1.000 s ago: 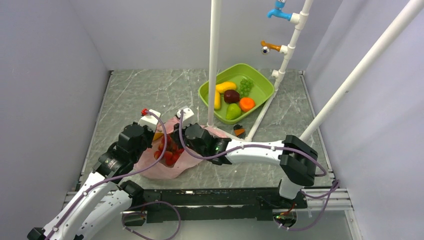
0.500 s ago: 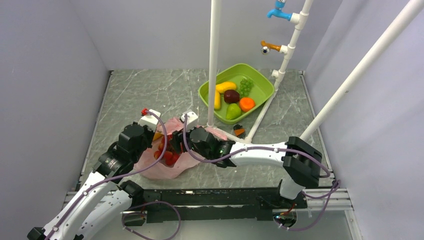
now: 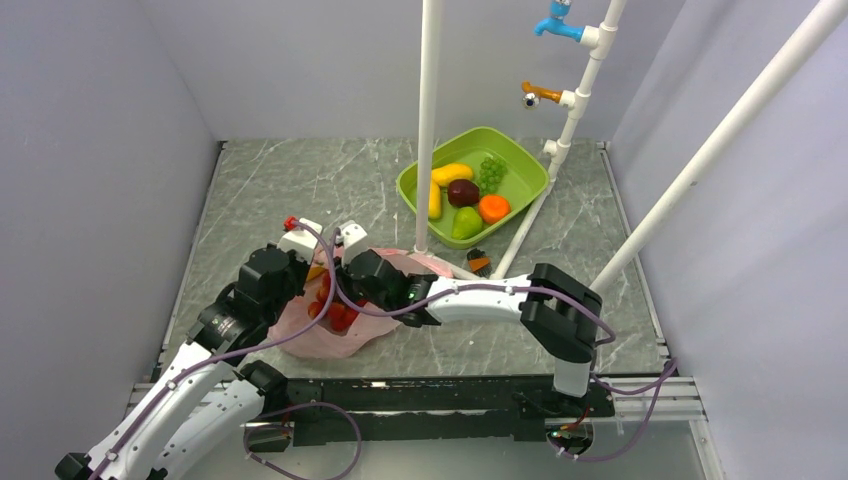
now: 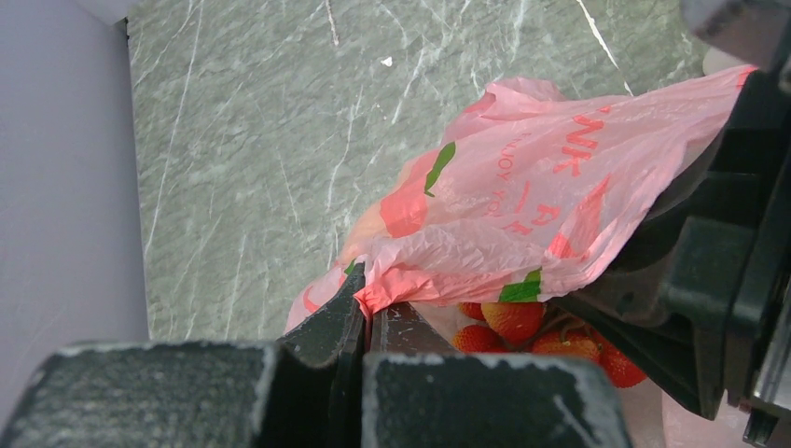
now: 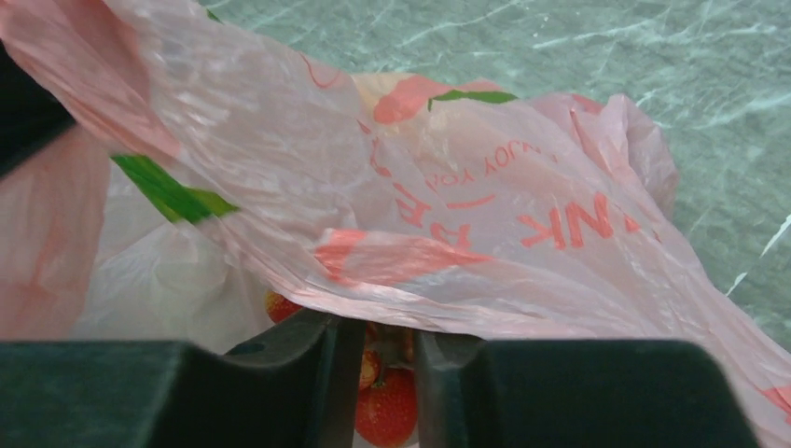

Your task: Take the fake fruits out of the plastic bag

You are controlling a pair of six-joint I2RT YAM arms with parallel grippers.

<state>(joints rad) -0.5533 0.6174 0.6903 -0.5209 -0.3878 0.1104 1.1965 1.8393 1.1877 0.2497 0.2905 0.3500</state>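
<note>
The pink plastic bag (image 3: 325, 338) lies crumpled on the table in front of both arms. My left gripper (image 4: 368, 301) is shut on the bag's (image 4: 522, 196) edge and holds the mouth up. Inside the bag lies a pile of bumpy red strawberries. My right gripper (image 5: 387, 329) reaches under the bag's (image 5: 466, 187) upper layer, jaws narrowed on the strawberries. A green pear (image 3: 465, 225) and a yellow banana (image 3: 435, 200) lie in the green tub (image 3: 514, 153). A maroon apple is in view.
The green tub at the back also holds a yellow mango, green grapes, the maroon apple and an orange fruit. A white upright pipe (image 3: 428, 120) stands just behind the bag. A slanted pipe with taps (image 3: 575, 110) runs right of the tub. A small orange-black object (image 3: 479, 262) lies near it.
My right arm has pushed left, deeper into the bag's mouth. Its jaws opened and then narrowed onto the red strawberries. The left arm has kept its hold on the bag's edge.
</note>
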